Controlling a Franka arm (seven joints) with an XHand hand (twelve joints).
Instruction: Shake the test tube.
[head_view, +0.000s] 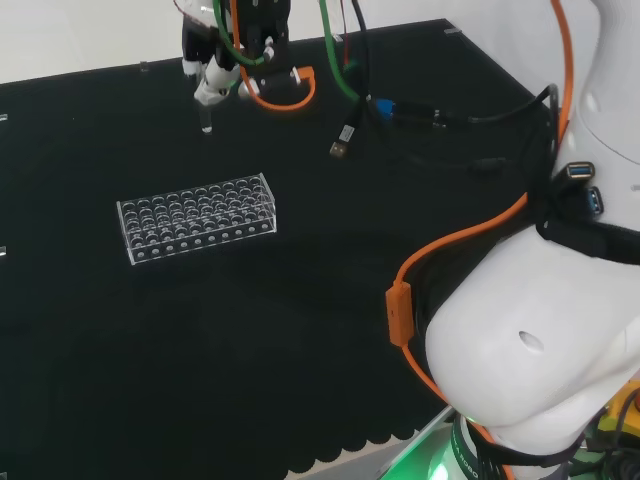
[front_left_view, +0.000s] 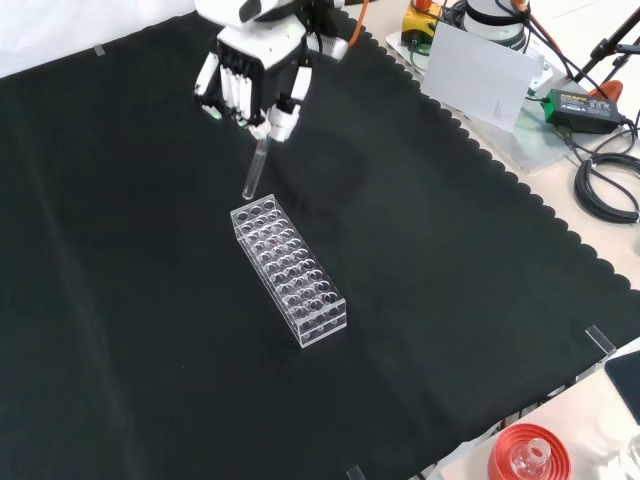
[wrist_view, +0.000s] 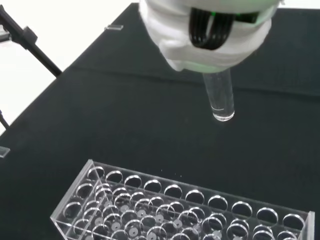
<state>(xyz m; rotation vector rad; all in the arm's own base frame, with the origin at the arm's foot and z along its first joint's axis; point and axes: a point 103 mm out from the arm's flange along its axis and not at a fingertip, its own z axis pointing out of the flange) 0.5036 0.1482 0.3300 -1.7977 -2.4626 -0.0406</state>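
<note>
While the test tube (front_left_view: 254, 174) is pinched in the curled fingers (front_left_view: 283, 118) of the hand (front_left_view: 250, 85) above the clear rack (front_left_view: 288, 271), shaking is best kept short and clear of the rack.

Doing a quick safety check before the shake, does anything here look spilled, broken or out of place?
Nothing stands out. The hand holds the test tube clear above the cloth, tilted slightly, near one end of the clear rack. The rack sits flat, with no spill or breakage visible.

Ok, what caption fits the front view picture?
The hand holds a test tube just above the clear rack.
</note>
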